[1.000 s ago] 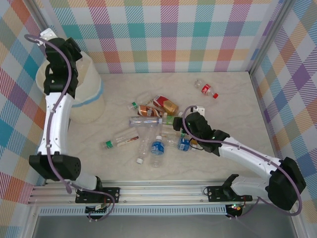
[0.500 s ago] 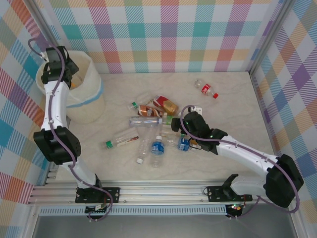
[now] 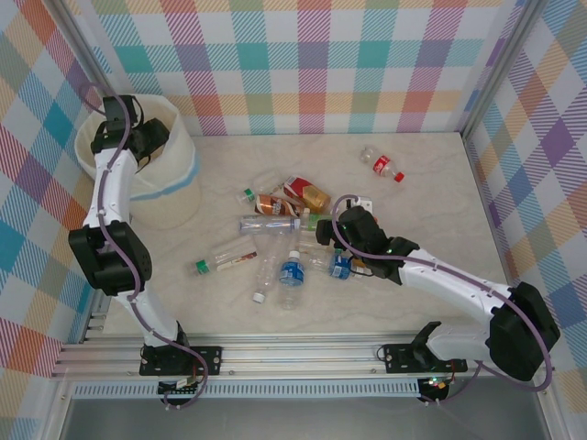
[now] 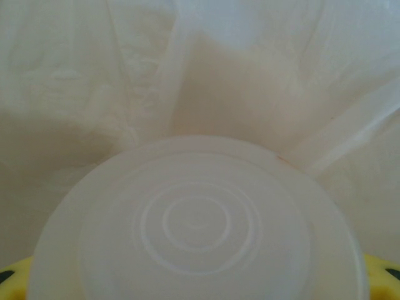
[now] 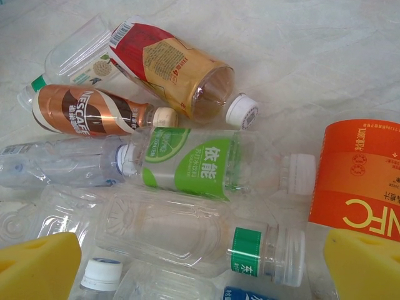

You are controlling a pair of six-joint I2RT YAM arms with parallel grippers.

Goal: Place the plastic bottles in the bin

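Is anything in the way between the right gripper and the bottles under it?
Nothing visible. The right gripper hangs with jaws open over a clear bottle with a green band, which lies bare between its pads. An orange-labelled bottle sits close beside one pad.

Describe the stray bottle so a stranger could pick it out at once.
Look at the pale table, then the pile of bottles in its middle. Beyond the pile, toward the far right corner, one small red-labelled bottle lies by itself; unlike the rest, it touches nothing.
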